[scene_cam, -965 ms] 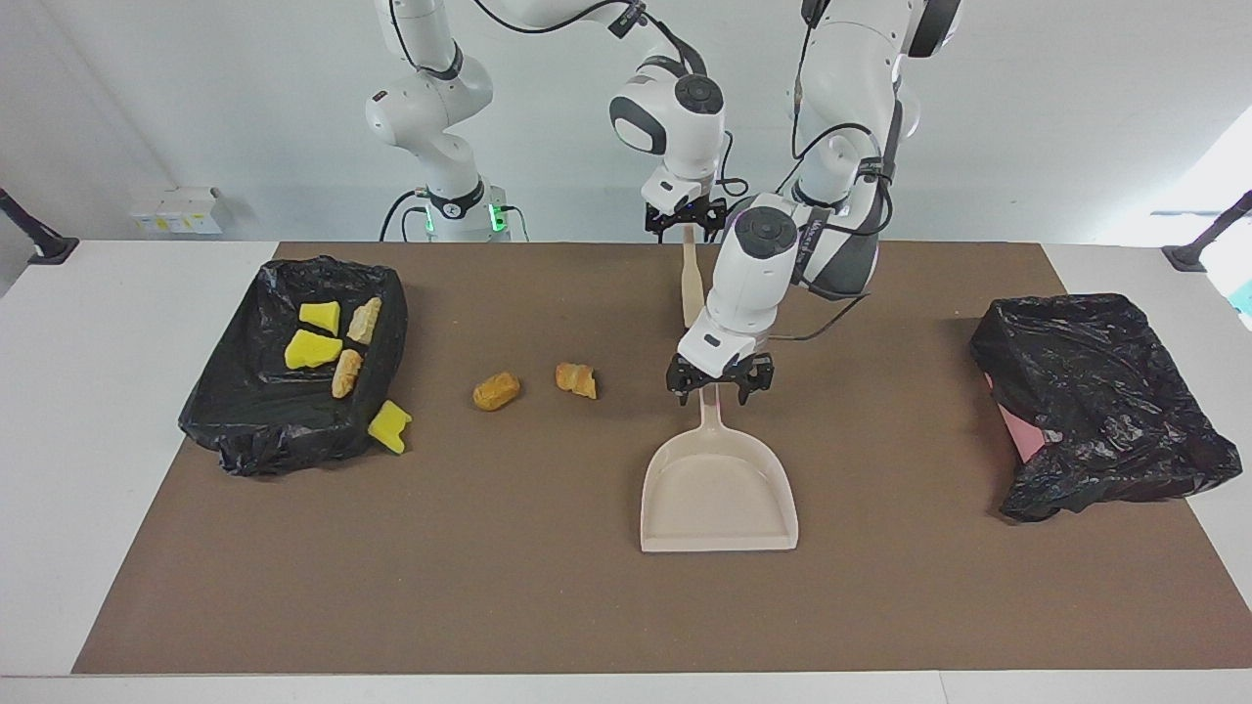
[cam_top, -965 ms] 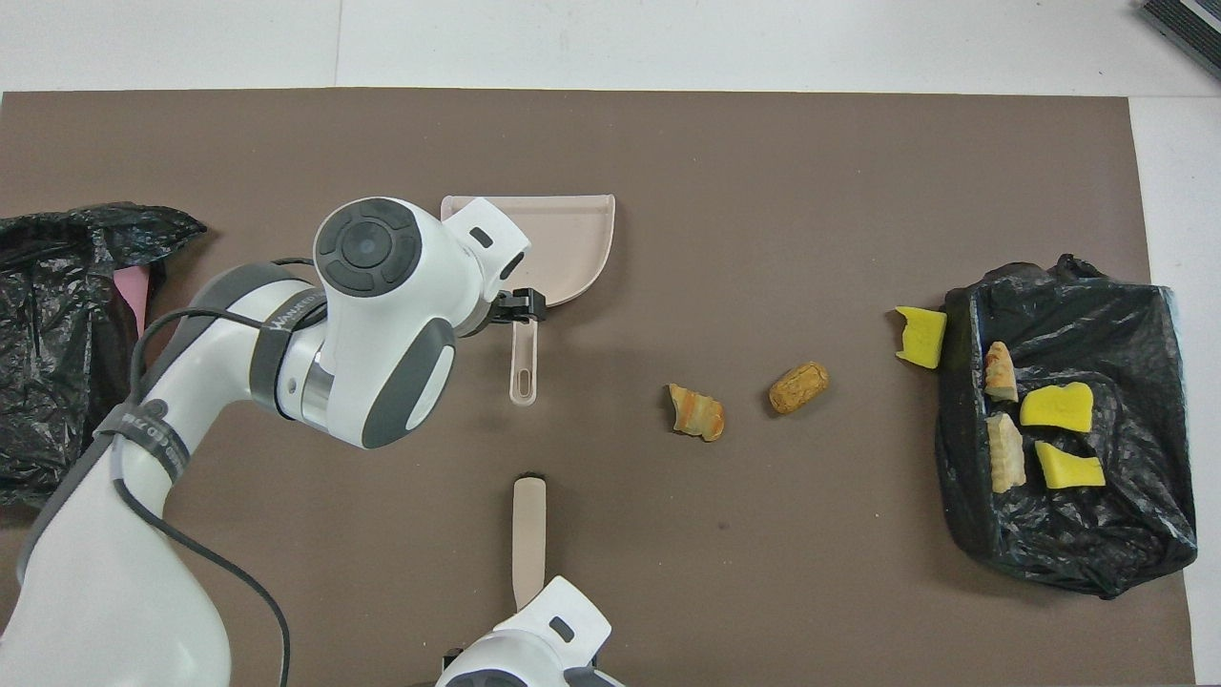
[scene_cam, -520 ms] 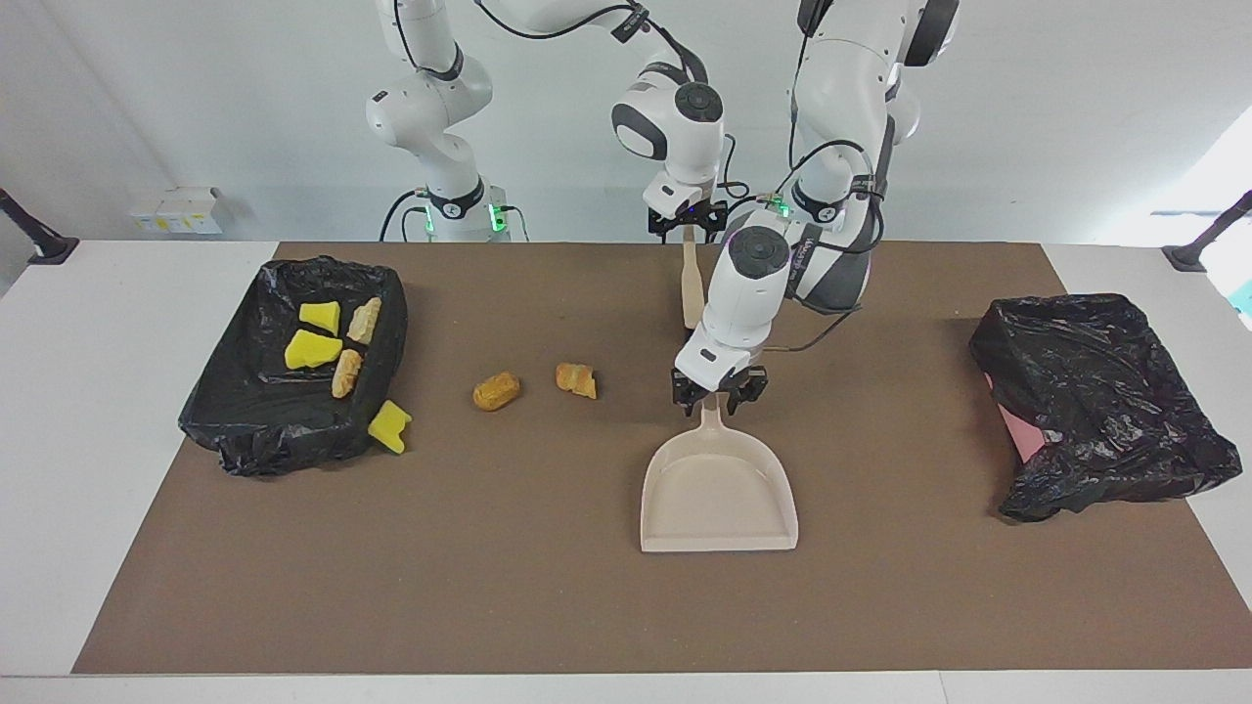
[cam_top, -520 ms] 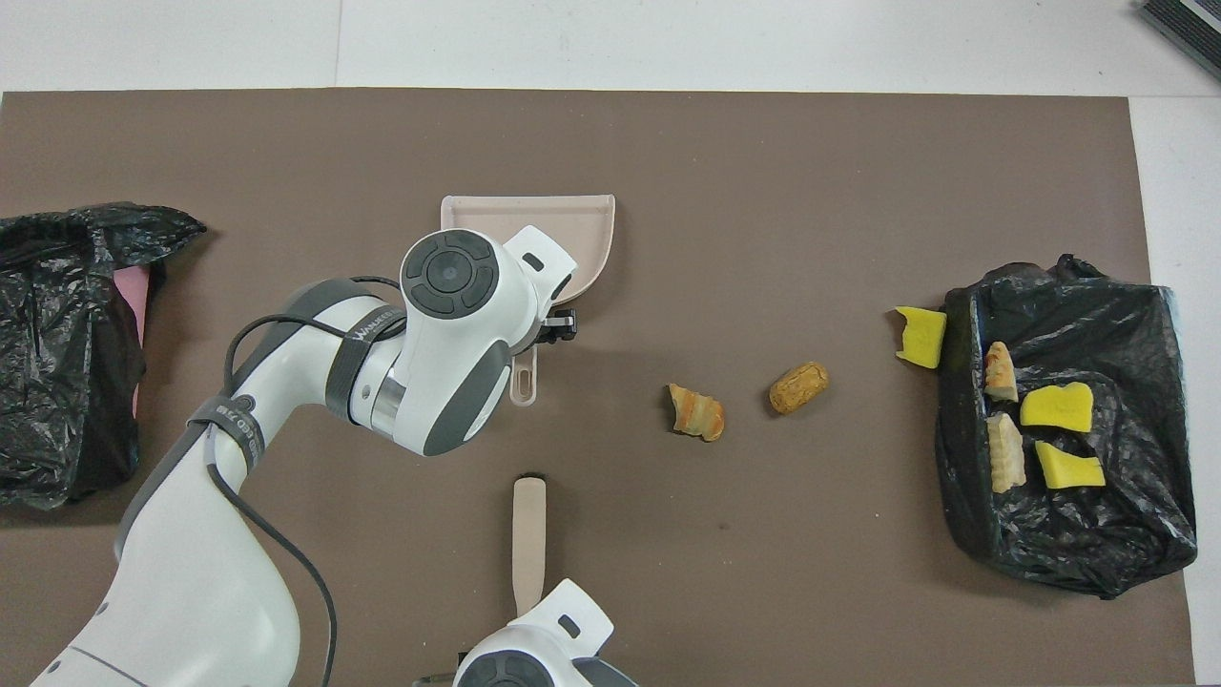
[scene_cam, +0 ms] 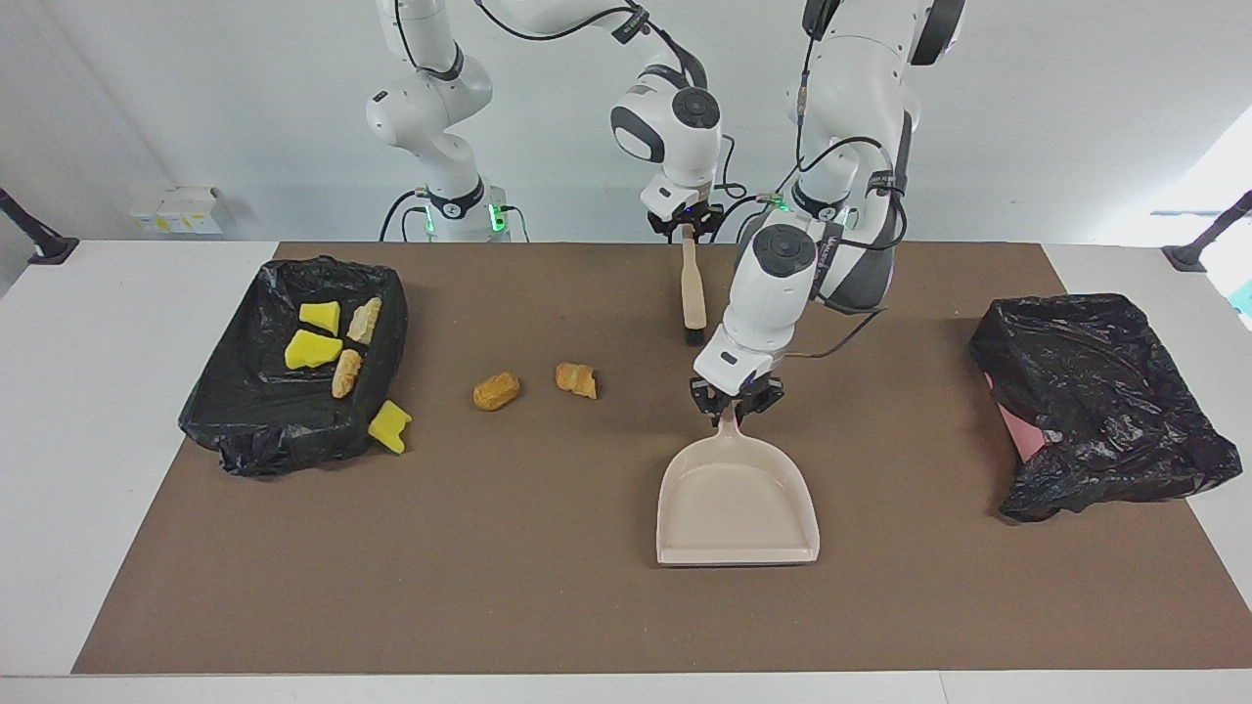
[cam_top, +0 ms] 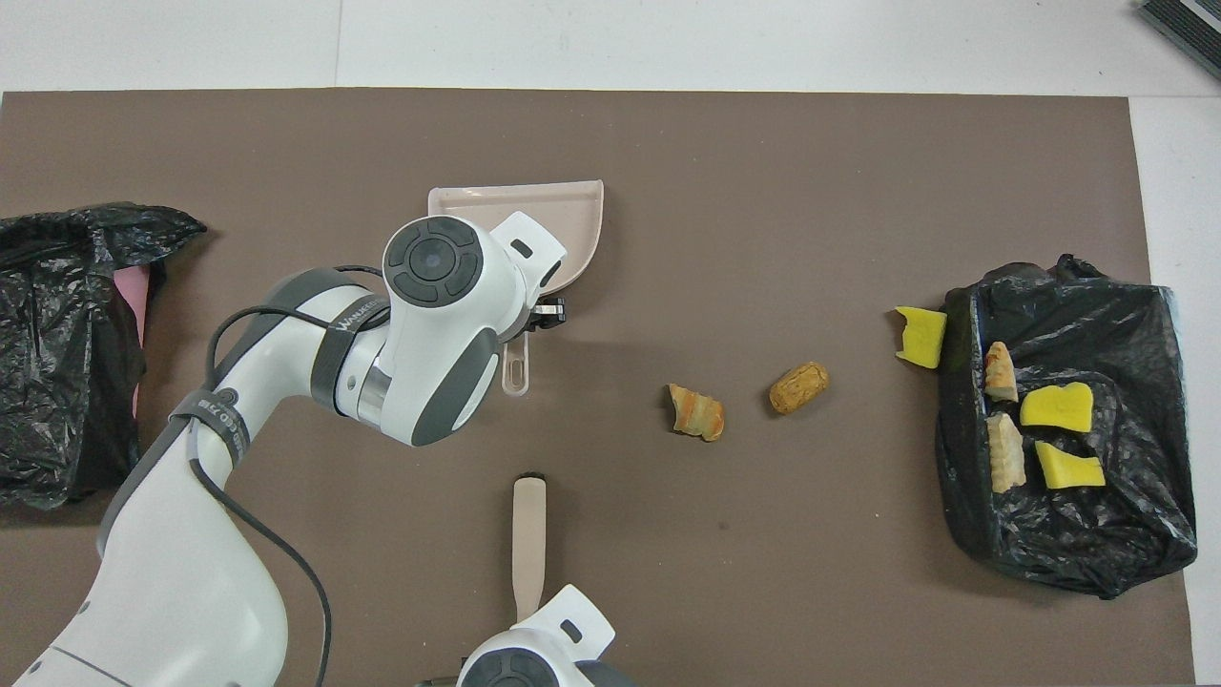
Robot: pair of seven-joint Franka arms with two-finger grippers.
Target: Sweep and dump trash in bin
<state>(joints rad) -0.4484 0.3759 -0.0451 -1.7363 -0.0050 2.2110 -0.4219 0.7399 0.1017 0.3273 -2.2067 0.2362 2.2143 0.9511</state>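
At frame centre, the left end effector [scene_cam: 736,402] grips the dustpan [scene_cam: 737,504] handle, its mouth pointing down-frame; the right end effector [scene_cam: 688,227] is closing on the upright brush [scene_cam: 693,293].

dustpan [scene_cam: 737,501] mid-table, brush [scene_cam: 693,290] nearer the robots, two trash chunks [scene_cam: 496,390] beside them on the mat [scene_cam: 489,548], lined bin [scene_cam: 293,391] holding four chunks at right arm's end, crumpled bag [scene_cam: 1095,401] at left arm's end.

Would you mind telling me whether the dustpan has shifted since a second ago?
Yes. The dustpan, gripped at its handle by the left hand, has slid toward the left arm's end of the table, away from the bread-like lump.
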